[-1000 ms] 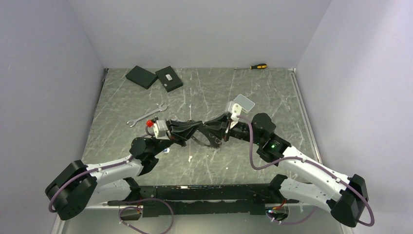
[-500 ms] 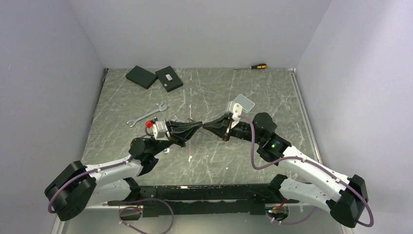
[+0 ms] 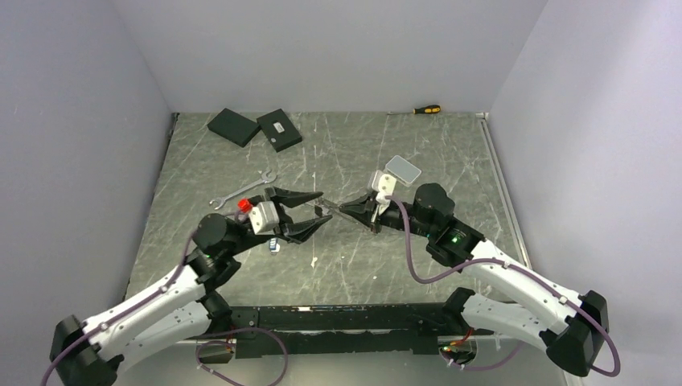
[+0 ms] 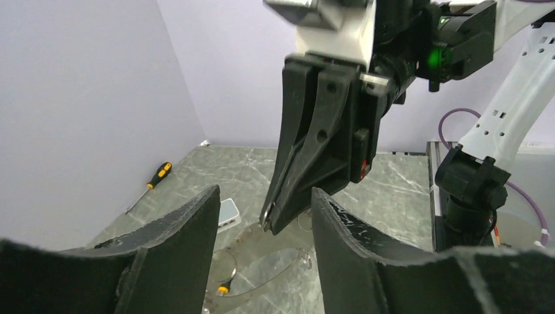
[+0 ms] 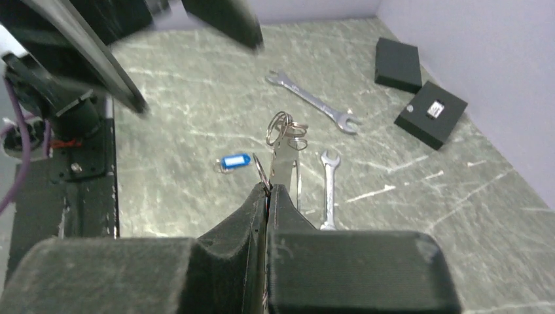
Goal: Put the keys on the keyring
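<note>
Both grippers are set tip to tip: keyring is pinched in clamped R gripper, prob. steadied for threading; L gripper is held w/ jaws apart. One key lies well left of R gripper, untouched.

Robot lab cell: plain walls, scuffed tabletop

2 black boxes, screwdriver at back — perhaps a blue tag
</note>
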{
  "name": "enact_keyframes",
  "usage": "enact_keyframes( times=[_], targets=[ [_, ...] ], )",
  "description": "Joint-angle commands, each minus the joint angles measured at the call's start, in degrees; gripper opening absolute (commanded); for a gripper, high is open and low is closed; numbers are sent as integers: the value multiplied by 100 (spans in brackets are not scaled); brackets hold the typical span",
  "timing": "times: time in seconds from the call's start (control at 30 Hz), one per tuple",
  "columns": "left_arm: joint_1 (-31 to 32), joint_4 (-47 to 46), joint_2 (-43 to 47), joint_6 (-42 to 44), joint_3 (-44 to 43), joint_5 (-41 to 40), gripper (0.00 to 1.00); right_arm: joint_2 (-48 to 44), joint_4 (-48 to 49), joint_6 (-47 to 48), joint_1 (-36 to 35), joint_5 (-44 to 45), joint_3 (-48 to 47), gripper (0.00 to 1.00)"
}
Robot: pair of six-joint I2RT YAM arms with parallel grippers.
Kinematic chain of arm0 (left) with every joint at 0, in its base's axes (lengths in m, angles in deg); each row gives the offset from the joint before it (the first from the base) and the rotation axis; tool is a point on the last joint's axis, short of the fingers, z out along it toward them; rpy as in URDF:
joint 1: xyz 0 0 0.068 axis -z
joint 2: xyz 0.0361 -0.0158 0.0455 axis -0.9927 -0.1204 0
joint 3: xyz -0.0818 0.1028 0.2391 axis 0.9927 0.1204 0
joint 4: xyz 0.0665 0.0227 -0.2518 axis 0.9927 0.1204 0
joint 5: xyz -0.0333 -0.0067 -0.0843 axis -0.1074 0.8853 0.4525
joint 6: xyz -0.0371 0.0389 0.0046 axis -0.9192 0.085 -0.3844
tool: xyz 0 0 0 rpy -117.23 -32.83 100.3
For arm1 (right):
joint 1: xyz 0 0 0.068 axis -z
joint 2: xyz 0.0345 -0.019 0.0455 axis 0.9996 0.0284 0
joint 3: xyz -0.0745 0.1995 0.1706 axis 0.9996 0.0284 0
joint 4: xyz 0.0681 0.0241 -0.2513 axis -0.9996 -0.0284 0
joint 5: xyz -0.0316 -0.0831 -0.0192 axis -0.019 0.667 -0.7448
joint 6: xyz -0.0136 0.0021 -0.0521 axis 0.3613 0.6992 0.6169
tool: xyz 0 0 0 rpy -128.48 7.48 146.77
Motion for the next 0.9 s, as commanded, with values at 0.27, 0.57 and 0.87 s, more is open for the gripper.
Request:
enact_keyframes(
  times=[0.27,0.57,0.87],
  targets=[
    [-9,5924,-548,2246,-2637,687,47,-90,-814,1184,-430,863,-311,0],
    [-4,6317,-1438,2554,-3124,1082,40,-18,-1048,1314,-701,1111,-352,0],
    [-1,5874,-1685,2460,-3099,1249,34,112,-1191,1416,-804,1214,-423,0]
  ],
)
